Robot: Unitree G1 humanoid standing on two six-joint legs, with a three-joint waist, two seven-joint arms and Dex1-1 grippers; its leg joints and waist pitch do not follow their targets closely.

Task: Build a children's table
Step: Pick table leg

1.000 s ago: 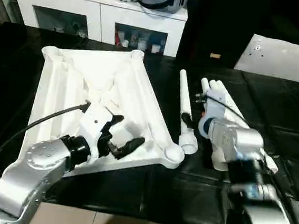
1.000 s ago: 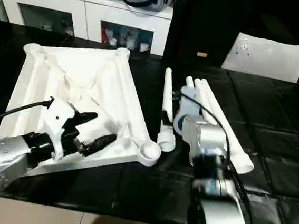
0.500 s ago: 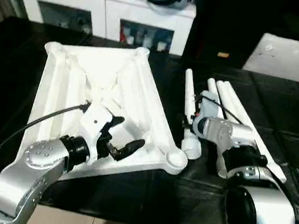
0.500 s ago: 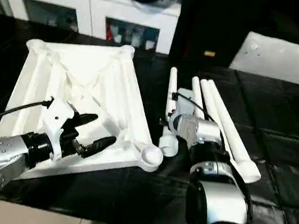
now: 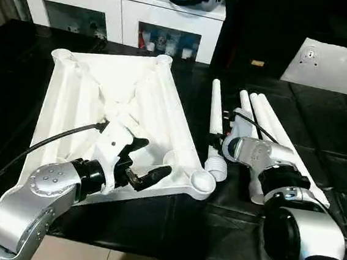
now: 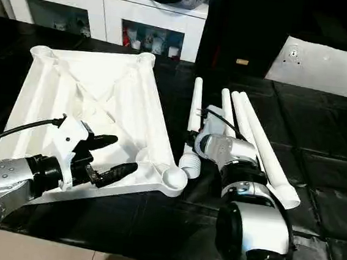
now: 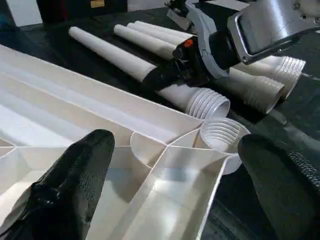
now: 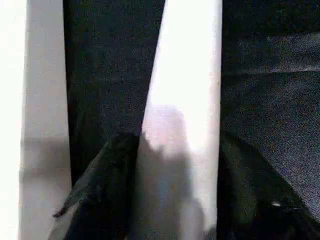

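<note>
One tabletop [image 5: 108,108] lay upside down on the black table [image 5: 321,126], ribs up, with a round socket [image 5: 202,181] at each of its four corners. Four legs lay to its right: one leg [image 5: 215,118] alone just beside the tabletop's edge, its ribbed end near the closest socket, and three legs [image 5: 266,123] bunched side by side further right.

The left gripper [image 5: 142,164] hung over the near edge of the tabletop, fingers spread wide and grasping nothing; in the left wrist view both black fingers [image 7: 75,185] stood far apart above the ribbed compartments. The right gripper [image 7: 172,75] was at the lone leg: in the right wrist view a finger [image 8: 102,185] sat tight against each side of the white shaft [image 8: 182,115], so it was clenched around that leg.

Behind the table stood one white cabinet [image 5: 120,11] with two glass doors and dark gear on top. One white panel [image 5: 333,65] leaned at the far right. A small orange label [image 5: 257,63] showed on the dark background, its writing too small to read.
</note>
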